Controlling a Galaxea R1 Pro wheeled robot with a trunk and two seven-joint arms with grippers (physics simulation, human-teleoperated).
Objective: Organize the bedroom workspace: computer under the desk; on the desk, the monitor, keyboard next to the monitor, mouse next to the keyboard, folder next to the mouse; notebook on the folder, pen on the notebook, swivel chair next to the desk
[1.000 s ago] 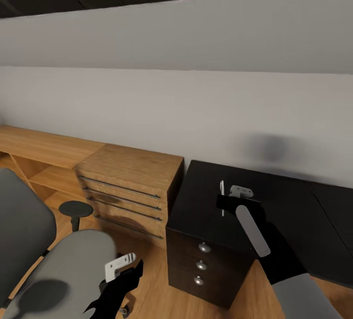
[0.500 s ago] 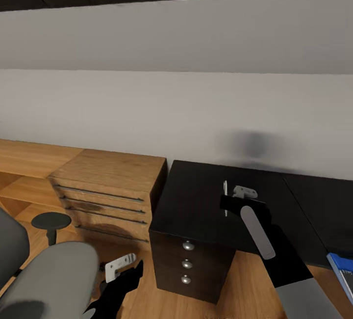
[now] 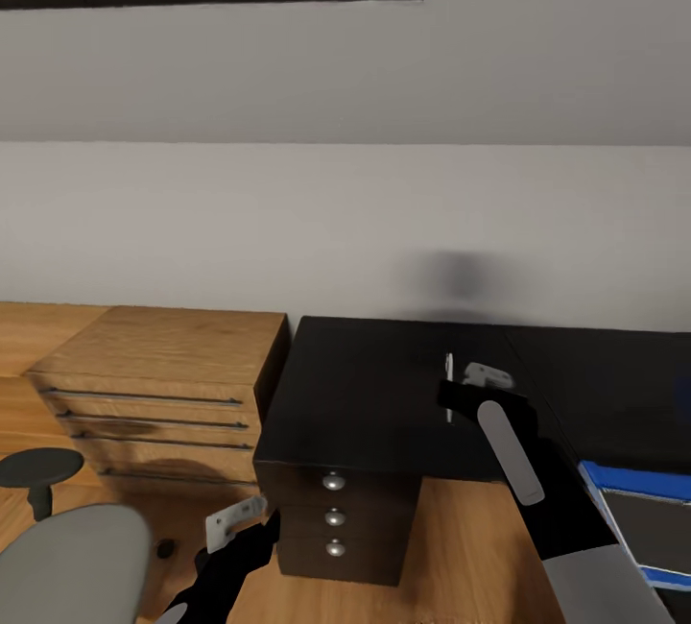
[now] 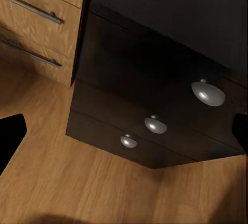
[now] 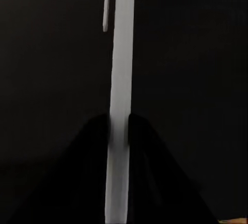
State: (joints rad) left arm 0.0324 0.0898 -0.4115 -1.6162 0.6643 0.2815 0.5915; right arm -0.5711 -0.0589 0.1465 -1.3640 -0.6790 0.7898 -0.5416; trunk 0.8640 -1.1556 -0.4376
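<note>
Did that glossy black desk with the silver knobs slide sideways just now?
No. The desk stays right beside the light-wood dresser; the whole picture shifted, so the camera turned.

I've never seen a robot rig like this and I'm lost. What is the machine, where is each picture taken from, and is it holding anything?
It is a simulated wheeled robot with two arms. The big picture comes from a camera on its head, looking down over both arms. The two small ones come from cameras near each gripper, looking along its fingers.

Ahead is a glossy black desk with three round-knobbed drawers. A light-wood dresser stands beside it, and a grey chair seat shows at the lower left.

The right gripper is closed on a thin white stick, apparently the pen, above the desktop. The left gripper is open, holds nothing, and faces the drawers.

At the lower right is a blue folder with something dark grey on it, probably the notebook.
</note>
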